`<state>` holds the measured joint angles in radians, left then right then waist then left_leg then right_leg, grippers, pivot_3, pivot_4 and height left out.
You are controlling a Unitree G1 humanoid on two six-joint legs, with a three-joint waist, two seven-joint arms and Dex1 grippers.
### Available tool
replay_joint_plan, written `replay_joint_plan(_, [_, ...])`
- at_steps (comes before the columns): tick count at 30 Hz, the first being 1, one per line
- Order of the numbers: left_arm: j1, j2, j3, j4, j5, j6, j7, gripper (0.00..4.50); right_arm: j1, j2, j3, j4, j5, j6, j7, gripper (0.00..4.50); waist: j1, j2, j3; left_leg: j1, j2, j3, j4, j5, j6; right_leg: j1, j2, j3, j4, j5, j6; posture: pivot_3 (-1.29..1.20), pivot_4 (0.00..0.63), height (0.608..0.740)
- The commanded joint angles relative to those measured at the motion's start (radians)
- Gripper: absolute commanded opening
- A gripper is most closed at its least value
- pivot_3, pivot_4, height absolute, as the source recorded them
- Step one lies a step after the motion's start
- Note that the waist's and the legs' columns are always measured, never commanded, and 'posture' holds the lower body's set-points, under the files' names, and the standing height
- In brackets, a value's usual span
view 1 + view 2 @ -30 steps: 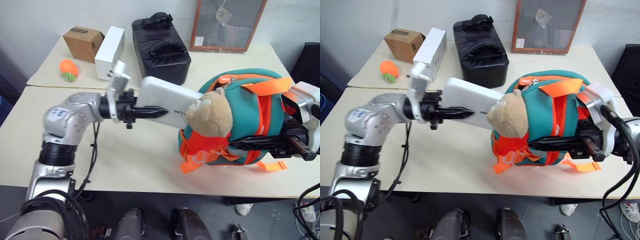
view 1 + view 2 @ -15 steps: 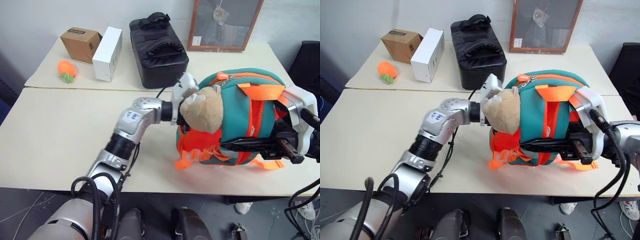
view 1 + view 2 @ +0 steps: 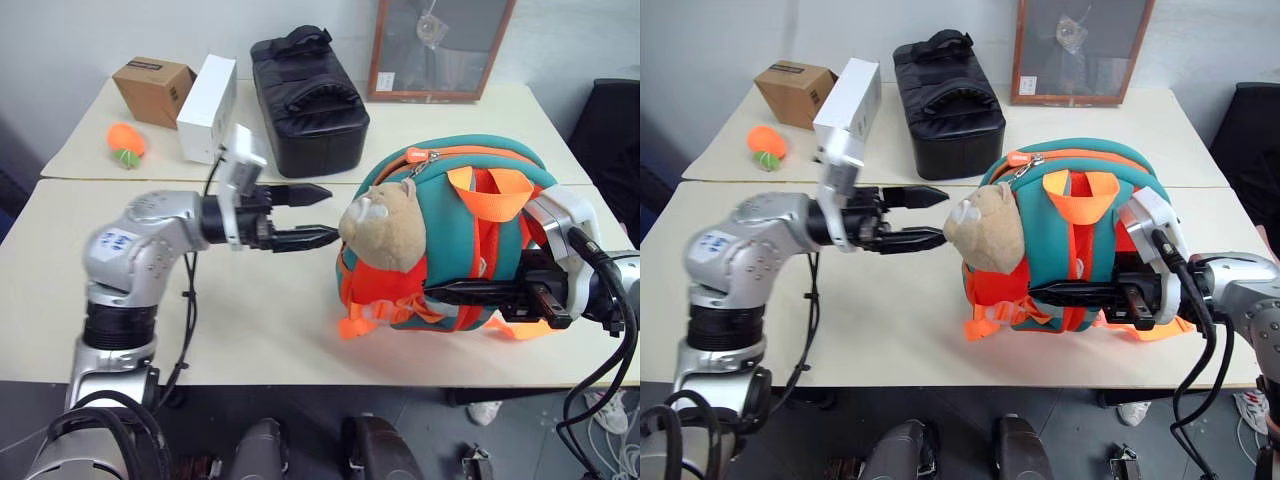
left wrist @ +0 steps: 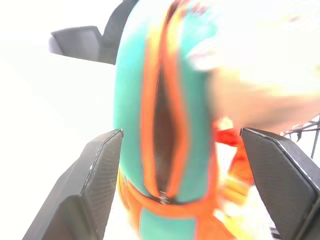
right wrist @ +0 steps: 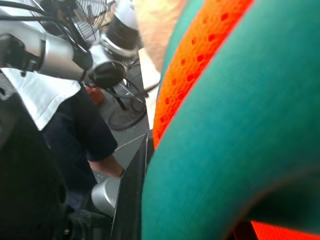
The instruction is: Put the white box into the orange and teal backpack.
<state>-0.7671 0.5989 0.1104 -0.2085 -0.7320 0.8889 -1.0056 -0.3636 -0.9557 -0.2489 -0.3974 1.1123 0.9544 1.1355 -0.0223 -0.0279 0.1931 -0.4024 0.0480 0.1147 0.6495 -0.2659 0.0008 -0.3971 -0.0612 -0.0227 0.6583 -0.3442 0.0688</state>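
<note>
Presumably, white box: hidden, by my judgement inside the pack just past the left gripper's fingertips; a stiff, smooth, light case, best taken across its narrow width.
Orange and teal backpack [image 3: 470, 225]: soft and slumping (grip fabric beside the zip); teal shell, orange trim and straps, upright straight ahead of the left gripper.
Zip opening [image 4: 165, 135]: gaping, dark, facing the left fingers.
Teddy bear [image 3: 385, 225]: tan, nearest the left fingertips.
Left gripper [image 3: 330, 213]: jaws wide, empty, just short of the bear.
Right gripper [image 3: 440, 292]: closed, pinching the pack's lower front.
White carton [image 3: 208, 95]: behind the left gripper, well apart.
</note>
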Motion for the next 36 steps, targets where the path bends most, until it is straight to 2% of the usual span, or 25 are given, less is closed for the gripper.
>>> replay_joint_plan(1, [-0.052, -0.005, 0.086, -0.079, -0.146, 0.085, 0.066, 3.93, -0.005, 0.01, 0.003, -0.022, -0.006, -0.026, 0.0, 0.0, 0.003, 0.0, 0.0, 0.0, 0.0, 0.0, 0.0, 0.0, 0.0, 0.0, 0.0, 0.0, 0.0, 0.0, 0.0, 0.0, 0.15, 0.74])
replay_joint_plan(3, [-0.079, -0.044, 0.067, -0.115, -0.139, 0.082, 0.146, 3.93, -0.013, 0.018, 0.01, -0.02, -0.004, -0.026, -0.005, 0.0, 0.01, 0.0, 0.0, 0.0, -0.001, 0.0, 0.0, 0.0, 0.001, 0.001, -0.001, 0.0, 0.0, 0.0, 0.0, 0.0, 0.15, 0.74])
replay_joint_plan(6, [-0.083, -0.08, -0.038, -0.16, -0.007, -0.01, 0.22, 3.93, -0.03, 0.03, 0.021, -0.015, -0.004, -0.024, -0.016, 0.0, 0.015, 0.0, 0.0, 0.0, -0.001, 0.0, 0.0, -0.001, 0.001, 0.001, 0.0, 0.0, -0.001, 0.001, 0.001, 0.0, 0.15, 0.74])
replay_joint_plan(10, [-0.072, -0.094, -0.13, -0.184, 0.016, -0.017, 0.215, 3.93, -0.054, 0.039, 0.029, 0.0, 0.005, -0.021, -0.028, 0.0, 0.014, 0.0, 0.0, 0.001, 0.0, 0.001, 0.0, 0.0, 0.0, 0.001, 0.001, 0.001, -0.001, 0.001, 0.001, 0.0, 0.15, 0.74])
replay_joint_plan(14, [-0.068, -0.073, -0.246, -0.153, 0.138, -0.103, 0.195, 3.93, -0.068, 0.043, 0.029, 0.007, 0.016, -0.015, -0.039, 0.0, 0.014, 0.0, 0.0, 0.001, 0.0, 0.001, -0.001, 0.0, -0.001, 0.001, 0.002, 0.001, -0.001, 0.0, 0.0, 0.0, 0.15, 0.74])
replay_joint_plan(20, [-0.079, -0.121, -0.247, -0.113, 0.136, -0.126, 0.19, 3.93, -0.056, 0.055, 0.018, -0.009, 0.029, -0.009, -0.075, 0.0, 0.019, 0.0, 0.0, 0.0, 0.0, 0.001, 0.0, 0.0, 0.0, 0.001, 0.001, 0.001, -0.001, 0.0, 0.0, 0.0, 0.15, 0.74])
replay_joint_plan(24, [-0.078, -0.112, -0.227, -0.091, 0.126, -0.124, 0.168, 3.04, -0.036, 0.055, 0.003, -0.018, 0.041, -0.009, -0.099, 0.0, 0.018, 0.0, 0.0, 0.0, 0.0, 0.001, 0.0, 0.0, 0.0, 0.001, 0.001, 0.001, -0.001, 0.0, 0.0, 0.0, 0.15, 0.74])
replay_joint_plan(29, [-0.094, -0.113, -0.202, -0.065, 0.113, -0.115, 0.156, 1.48, -0.027, 0.052, -0.006, -0.024, 0.058, -0.014, -0.121, 0.0, 0.018, 0.0, 0.0, 0.001, 0.0, 0.001, 0.0, 0.0, 0.0, 0.001, 0.001, 0.001, -0.001, 0.0, 0.0, 0.0, 0.15, 0.74])
replay_joint_plan(32, [-0.105, -0.104, -0.192, -0.047, 0.11, -0.118, 0.14, 0.73, -0.018, 0.05, -0.015, -0.027, 0.069, -0.015, -0.135, 0.0, 0.018, 0.0, 0.0, 0.0, 0.0, 0.001, 0.0, 0.0, 0.0, 0.001, 0.001, 0.001, -0.001, 0.0, 0.0, 0.0, 0.15, 0.74])
replay_joint_plan(34, [-0.122, -0.092, -0.178, -0.027, 0.11, -0.121, 0.129, 0.48, -0.009, 0.048, -0.028, -0.023, 0.076, -0.015, -0.144, 0.0, 0.018, 0.0, 0.0, 0.0, 0.0, 0.001, 0.0, 0.0, 0.0, 0.001, 0.001, 0.001, -0.001, 0.0, 0.0, 0.0, 0.15, 0.74])
replay_joint_plan(36, [-0.155, -0.064, -0.16, 0.014, 0.129, -0.134, 0.119, 0.46, 0.017, 0.037, -0.049, -0.017, 0.072, -0.017, -0.143, 0.0, 0.018, 0.0, 0.0, 0.0, 0.0, 0.001, 0.0, 0.0, 0.0, 0.001, 0.001, 0.001, -0.001, 0.0, 0.0, 0.0, 0.15, 0.74])
